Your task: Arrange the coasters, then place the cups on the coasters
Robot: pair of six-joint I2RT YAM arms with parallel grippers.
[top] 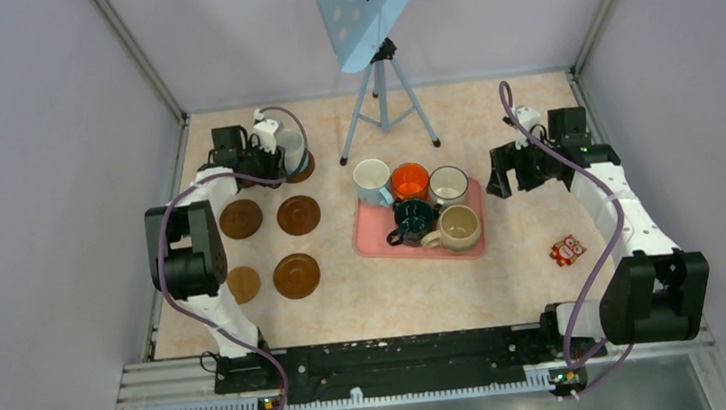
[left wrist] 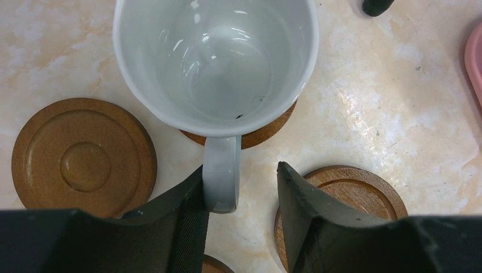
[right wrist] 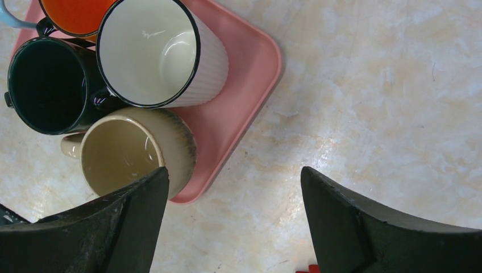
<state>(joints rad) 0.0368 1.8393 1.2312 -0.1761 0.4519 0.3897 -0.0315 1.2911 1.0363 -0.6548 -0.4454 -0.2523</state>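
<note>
Six mugs are counted. Five are crowded on the pink tray [top: 373,244]: a white mug [top: 372,179], an orange mug [top: 410,180], a dark-rimmed white mug [top: 448,185], a dark green mug [top: 409,219] and a beige mug [top: 458,226]. The sixth mug [left wrist: 216,62], also white, is stood on a coaster [left wrist: 267,132] left of the tray. Five bare coasters [top: 299,215] are laid on the bench [top: 527,280], also left of the tray. The left jaws are released, parted about the sixth mug's handle. The right jaws are spread wide and empty, just right of the tray.

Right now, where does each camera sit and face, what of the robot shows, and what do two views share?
Top external: above, behind the bases, facing down on the table; left arm and right arm show.
Left wrist: on the left arm, facing down at the white mug; fingers show.
Right wrist: on the right arm, facing down at the tray; fingers show.
Shared: tray, top and right wrist.
</note>
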